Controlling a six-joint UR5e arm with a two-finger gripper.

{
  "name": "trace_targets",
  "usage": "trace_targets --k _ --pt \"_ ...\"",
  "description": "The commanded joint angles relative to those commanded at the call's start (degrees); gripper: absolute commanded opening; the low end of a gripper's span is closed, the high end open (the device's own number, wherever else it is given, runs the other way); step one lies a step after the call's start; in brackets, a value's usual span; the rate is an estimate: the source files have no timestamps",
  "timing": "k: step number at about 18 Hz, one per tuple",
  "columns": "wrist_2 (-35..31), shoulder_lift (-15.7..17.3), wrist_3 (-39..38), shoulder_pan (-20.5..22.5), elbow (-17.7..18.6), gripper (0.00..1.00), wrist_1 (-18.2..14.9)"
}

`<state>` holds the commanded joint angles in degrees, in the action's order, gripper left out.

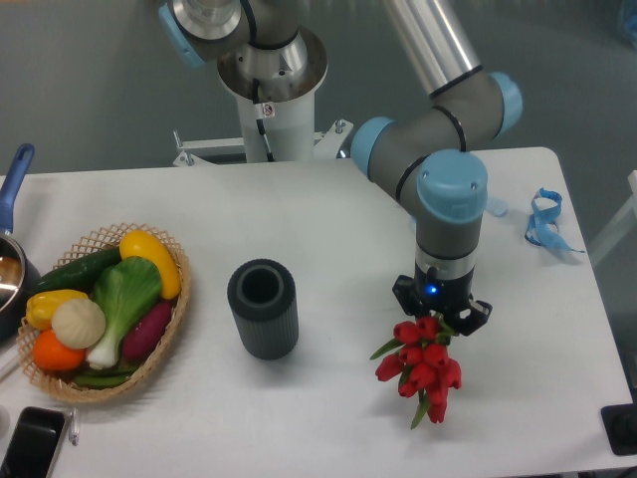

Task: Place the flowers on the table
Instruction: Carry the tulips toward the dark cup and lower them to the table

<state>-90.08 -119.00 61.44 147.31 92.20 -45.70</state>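
The flowers (pixel 426 370), a bunch of red tulips with green leaves, hang right under my gripper (pixel 439 317) at the right of the white table (pixel 328 219). The blooms point toward the table's front edge. The stems are hidden under the gripper body. The gripper points straight down and appears shut on the flowers, its black fingers in view. I cannot tell whether the blooms touch the tabletop.
A dark ribbed vase (pixel 263 309) stands upright left of the flowers. A wicker basket (pixel 107 311) of vegetables sits at the left. A blue-handled pot (pixel 12 249) is at the left edge, a phone (pixel 30 443) at the front left, a blue ribbon (pixel 546 221) at the far right.
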Motion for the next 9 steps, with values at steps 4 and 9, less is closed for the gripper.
trace_targets --k 4,9 --pt "-0.6 -1.0 -0.2 -0.6 -0.1 0.41 0.2" --pt "-0.4 -1.8 -0.5 -1.1 -0.2 0.41 0.5"
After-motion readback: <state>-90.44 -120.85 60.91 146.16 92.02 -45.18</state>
